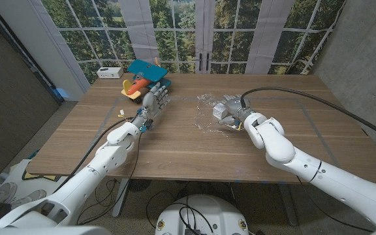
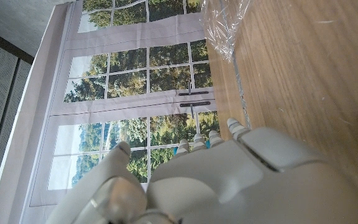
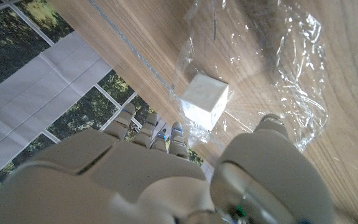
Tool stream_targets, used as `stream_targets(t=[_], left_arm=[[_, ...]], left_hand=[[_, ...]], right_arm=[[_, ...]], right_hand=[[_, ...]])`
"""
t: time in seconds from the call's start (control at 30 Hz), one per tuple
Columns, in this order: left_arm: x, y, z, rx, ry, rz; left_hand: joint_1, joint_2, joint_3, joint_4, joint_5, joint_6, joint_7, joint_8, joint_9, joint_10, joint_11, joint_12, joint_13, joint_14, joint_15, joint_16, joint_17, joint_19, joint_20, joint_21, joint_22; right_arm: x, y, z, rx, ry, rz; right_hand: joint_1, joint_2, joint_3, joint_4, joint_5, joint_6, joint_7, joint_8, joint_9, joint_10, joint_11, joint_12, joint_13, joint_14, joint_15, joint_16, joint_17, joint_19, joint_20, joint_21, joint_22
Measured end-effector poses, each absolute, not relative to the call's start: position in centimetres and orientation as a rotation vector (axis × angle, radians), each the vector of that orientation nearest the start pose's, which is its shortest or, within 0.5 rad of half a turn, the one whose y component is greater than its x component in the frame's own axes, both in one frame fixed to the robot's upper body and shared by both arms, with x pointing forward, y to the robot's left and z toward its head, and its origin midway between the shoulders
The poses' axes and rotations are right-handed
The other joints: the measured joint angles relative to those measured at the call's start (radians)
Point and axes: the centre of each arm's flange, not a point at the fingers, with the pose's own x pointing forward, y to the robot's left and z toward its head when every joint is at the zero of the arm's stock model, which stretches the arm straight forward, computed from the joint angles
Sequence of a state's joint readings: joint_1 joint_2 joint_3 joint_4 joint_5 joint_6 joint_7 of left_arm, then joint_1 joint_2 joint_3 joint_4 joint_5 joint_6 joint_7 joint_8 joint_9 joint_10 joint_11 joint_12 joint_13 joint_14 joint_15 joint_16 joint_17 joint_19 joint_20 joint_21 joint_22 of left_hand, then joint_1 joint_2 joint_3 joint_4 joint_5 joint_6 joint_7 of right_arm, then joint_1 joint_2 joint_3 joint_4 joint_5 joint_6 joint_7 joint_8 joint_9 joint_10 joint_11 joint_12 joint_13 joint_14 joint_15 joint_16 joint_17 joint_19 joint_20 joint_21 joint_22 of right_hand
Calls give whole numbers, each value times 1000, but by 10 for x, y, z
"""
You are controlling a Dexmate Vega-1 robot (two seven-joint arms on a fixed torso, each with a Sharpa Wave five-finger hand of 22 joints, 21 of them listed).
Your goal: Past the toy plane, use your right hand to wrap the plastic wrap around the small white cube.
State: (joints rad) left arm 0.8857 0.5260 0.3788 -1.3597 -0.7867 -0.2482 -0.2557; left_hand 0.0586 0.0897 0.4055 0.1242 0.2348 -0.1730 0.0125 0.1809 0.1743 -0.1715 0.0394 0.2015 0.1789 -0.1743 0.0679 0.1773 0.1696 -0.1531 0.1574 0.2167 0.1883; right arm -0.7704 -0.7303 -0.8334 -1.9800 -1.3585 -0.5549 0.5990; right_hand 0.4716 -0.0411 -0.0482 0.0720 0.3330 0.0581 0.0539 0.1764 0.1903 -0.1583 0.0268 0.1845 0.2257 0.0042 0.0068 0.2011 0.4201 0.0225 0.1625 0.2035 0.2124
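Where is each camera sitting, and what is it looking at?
Head view: on the robot's head, looking down at the wooden table; both arms show, left hand by the toy plane, right hand at the plastic wrap.
Left wrist view: on the left wrist, looking over the left hand's back toward the windows.
Right wrist view: on the right wrist, looking over the right hand at the small white cube.
Shared: every view shows the plastic wrap.

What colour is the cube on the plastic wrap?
White; the small white cube shows best in the right wrist view, on the clear plastic wrap.
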Motion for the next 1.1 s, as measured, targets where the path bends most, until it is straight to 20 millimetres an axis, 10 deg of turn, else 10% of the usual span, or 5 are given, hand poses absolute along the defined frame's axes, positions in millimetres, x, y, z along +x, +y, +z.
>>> stream_targets(t=[0.3, 0.6, 0.9, 1.1], left_arm=[[631, 266, -47, -110, -558, -450], [631, 268, -48, -113, -557, -448], [633, 268, -48, -112, -552, -448], [634, 268, -48, -110, -549, -447]], left_hand=[[0, 0, 0, 0, 0, 0, 0, 0, 0, 0, 0, 0, 0, 0, 0, 0, 0, 2, 2, 0, 0], [0, 0, 0, 0, 0, 4, -4, 0, 0, 0, 0, 0, 0, 0, 0, 0, 0, 2, 2, 0, 0], [0, 0, 0, 0, 0, 4, -4, 0, 0, 0, 0, 0, 0, 0, 0, 0, 0, 1, 1, 0, 0], [0, 0, 0, 0, 0, 4, -4, 0, 0, 0, 0, 0, 0, 0, 0, 0, 0, 1, 1, 0, 0]], right_arm=[[571, -153, -18, -2061, -151, -176], [562, -163, -16, -1932, -214, -110], [550, -169, -21, -1733, -371, -41], [541, -170, -22, -1635, -490, -75]], right_hand=[[10, 22, -2, 2, 15, 26, -129, 20, 3, 18, -16, 22, 0, 7, 2, 17, 2, 3, 2, 21, 4], [32, 44, -2, -11, 26, 48, -118, 27, 3, 84, -29, 42, 0, 63, -11, 40, -3, 49, 0, 42, 3], [242, 101, 77, -121, 67, 209, -119, 68, 7, 256, -57, 93, 0, 216, -46, 81, -27, 164, -23, 82, -11], [274, 105, 87, -140, 70, 215, -133, 68, 8, 263, -64, 93, 0, 219, -46, 81, -31, 171, -27, 82, -13]])
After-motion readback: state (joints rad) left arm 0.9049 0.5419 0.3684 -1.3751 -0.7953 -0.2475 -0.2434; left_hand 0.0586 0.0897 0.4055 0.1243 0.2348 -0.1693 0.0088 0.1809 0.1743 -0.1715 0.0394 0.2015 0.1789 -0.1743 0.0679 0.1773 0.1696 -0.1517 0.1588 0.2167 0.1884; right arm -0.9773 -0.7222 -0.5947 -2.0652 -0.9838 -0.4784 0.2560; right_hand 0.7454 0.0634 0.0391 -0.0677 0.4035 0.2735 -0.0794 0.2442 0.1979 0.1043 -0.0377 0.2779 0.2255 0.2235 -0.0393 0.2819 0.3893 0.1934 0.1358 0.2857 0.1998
